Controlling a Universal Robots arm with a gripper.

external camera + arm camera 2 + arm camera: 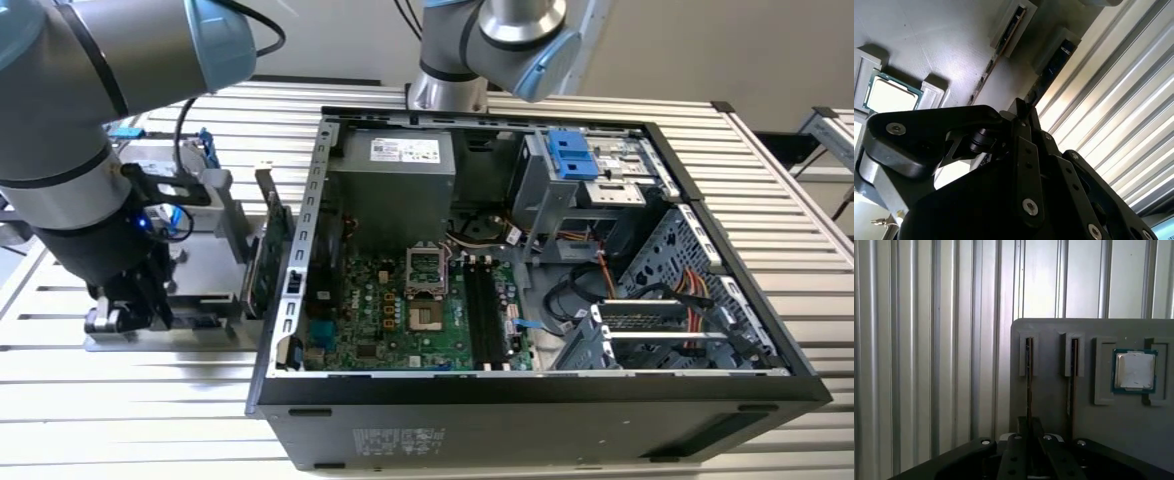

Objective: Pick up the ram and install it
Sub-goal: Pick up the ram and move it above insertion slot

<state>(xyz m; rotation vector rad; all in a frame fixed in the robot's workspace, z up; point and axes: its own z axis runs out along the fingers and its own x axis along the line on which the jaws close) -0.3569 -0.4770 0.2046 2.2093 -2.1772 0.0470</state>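
Pick step in hand. The gripper (pixel 1029 429) is sitting low over the grey holder (pixel 1094 425), lined up on the ram (pixel 1029 385), which is standing on edge in its slot directly ahead of the tool. I can't tell if it's clamped on the stick or loose. A second stick (pixel 1073 370) is sitting just beside it, with the CPU (pixel 1135 371) further out. My read: extraction is calling for a straight pull along the slot with no twist. The PC case (pixel 534 415) is lying right beside the holder; install not yet started.

Silver-grey arm (pixel 60 190) tubes, pale blue joint caps (pixel 220 35), black cable (pixel 275 40), black screw-studded gripper (pixel 1030 434)
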